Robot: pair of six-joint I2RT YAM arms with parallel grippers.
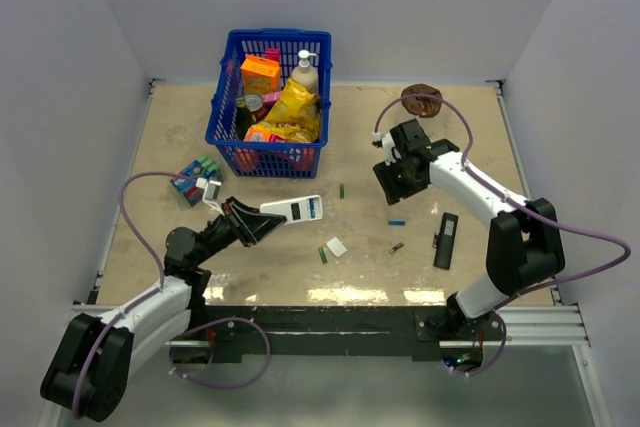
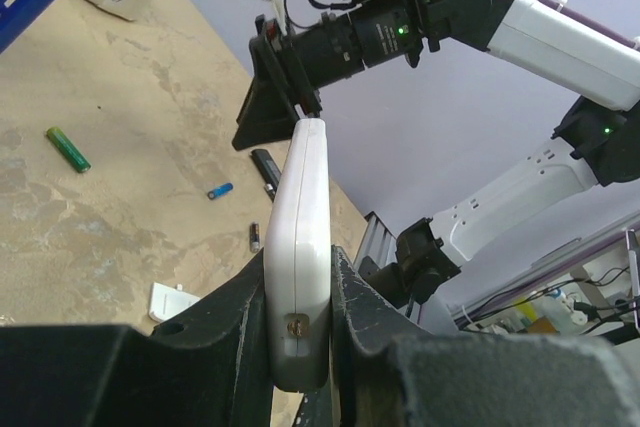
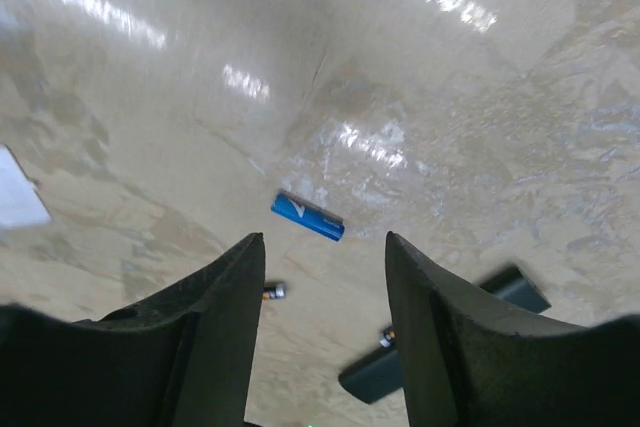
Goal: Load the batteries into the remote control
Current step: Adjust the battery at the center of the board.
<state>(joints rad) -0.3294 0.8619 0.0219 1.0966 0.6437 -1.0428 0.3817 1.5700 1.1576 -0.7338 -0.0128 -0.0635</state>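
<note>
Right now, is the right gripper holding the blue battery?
No, the blue battery lies on the table, apart from the open right gripper above it.

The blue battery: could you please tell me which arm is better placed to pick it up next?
Right: the right gripper hangs open over the blue battery, while the left gripper is shut on the remote.

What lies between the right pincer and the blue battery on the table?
Nothing: in the right wrist view the blue battery lies just ahead of the open right pincer, with only bare table between them.
</note>
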